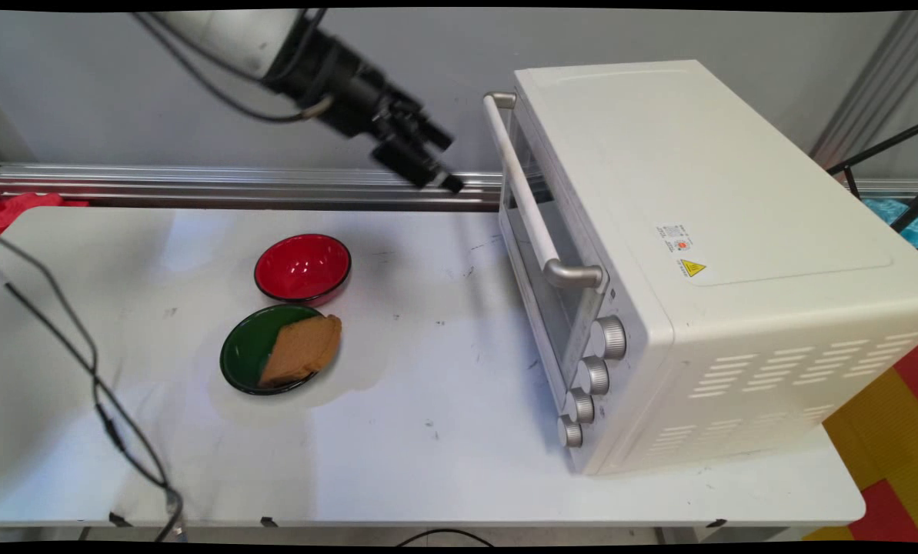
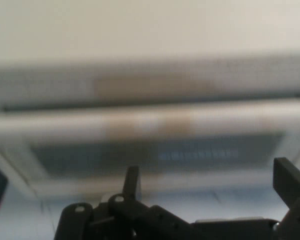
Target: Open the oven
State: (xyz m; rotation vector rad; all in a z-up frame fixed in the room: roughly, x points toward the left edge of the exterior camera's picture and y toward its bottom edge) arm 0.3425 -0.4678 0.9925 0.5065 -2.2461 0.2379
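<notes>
My black gripper [image 1: 437, 173] hangs in the air above the table's back edge, a short way left of the white toaster oven [image 1: 697, 254]. It points at the oven's long handle [image 1: 522, 196], and the glass door under the handle is closed. In the hand view the gripper [image 2: 210, 185] is open with nothing between its fingers [image 2: 132, 181], and the blurred oven handle [image 2: 150, 125] runs across the picture ahead of it. A red bowl [image 1: 302, 268] and a green bowl [image 1: 247, 350] holding a brown slice of bread [image 1: 303, 350] sit on the table, well below and left of the gripper.
Several silver knobs [image 1: 593, 375] line the oven's near front corner. An aluminium rail [image 1: 197, 185] runs along the wall behind the table. Black cables [image 1: 97, 385] hang across the table's left side. A red cloth [image 1: 20, 209] lies at the far left.
</notes>
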